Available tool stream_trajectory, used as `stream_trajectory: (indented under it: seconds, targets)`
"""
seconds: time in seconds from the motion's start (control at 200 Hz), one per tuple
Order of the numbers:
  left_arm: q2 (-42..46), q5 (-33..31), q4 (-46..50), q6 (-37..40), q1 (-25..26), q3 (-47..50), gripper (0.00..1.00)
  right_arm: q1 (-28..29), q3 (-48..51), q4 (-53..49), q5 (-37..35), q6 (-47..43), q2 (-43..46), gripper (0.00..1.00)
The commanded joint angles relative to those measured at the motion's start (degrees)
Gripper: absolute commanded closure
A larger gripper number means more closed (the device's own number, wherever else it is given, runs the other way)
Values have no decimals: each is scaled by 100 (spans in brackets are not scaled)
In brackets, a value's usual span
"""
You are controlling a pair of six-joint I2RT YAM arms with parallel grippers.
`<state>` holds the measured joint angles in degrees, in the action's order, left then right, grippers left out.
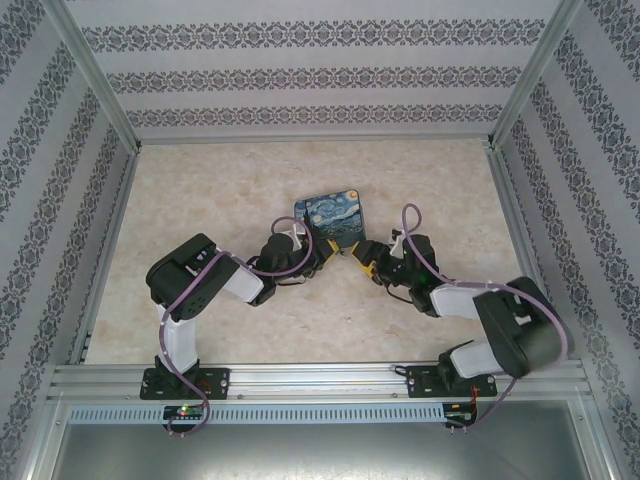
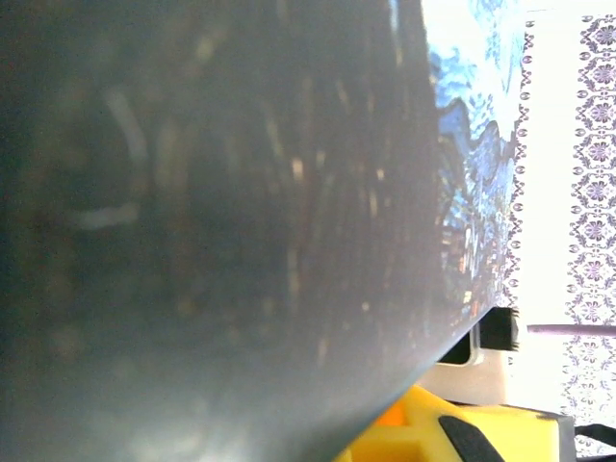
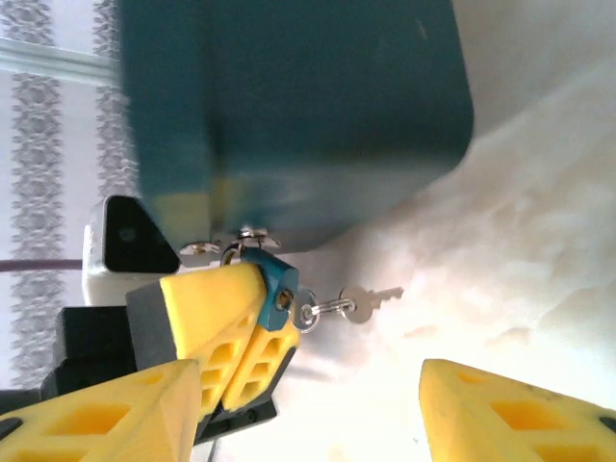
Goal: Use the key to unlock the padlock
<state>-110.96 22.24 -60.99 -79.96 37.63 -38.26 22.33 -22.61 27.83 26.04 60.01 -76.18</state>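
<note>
Near the middle of the table (image 1: 200, 200), the right gripper (image 3: 308, 395) has its yellow jaws well apart, with nothing between them. Just beyond it, the key (image 3: 373, 299) dangles on small rings from the padlock (image 3: 279, 281). The left gripper (image 3: 252, 322) is clamped on the padlock, which hangs from a clasp at the near edge of the Starry Night box (image 1: 335, 215).
</note>
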Motion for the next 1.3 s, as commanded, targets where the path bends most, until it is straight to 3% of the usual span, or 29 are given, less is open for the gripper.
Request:
stream_trajectory:
  seconds: [0.0, 0.155, 0.385, 0.6, 1.114, 1.294]
  targets:
    - [-7, 321, 762, 24, -71, -40, 100, 289, -741, -2411, -912, -1959, 583, 39]
    - [70, 538, 1288, 171, -80, -178, 100, 732, -1319, -3447, -1827, -3320, 634, 44]
    - [270, 723, 2109, 456, -89, -382, 100, 1467, -1545, -3617, -2978, -4405, 201, 59]
    - [425, 843, 2611, 655, -89, -536, 100, 1724, -1491, -3261, -3193, -4695, -138, 60]
    - [426, 921, 2673, 666, -89, -591, 100, 1959, -2006, -3021, -3460, -4827, -1089, 61]
    - [410, 943, 2641, 653, -89, -582, 100, 1944, -2227, -3042, -3495, -4876, -1342, 69]
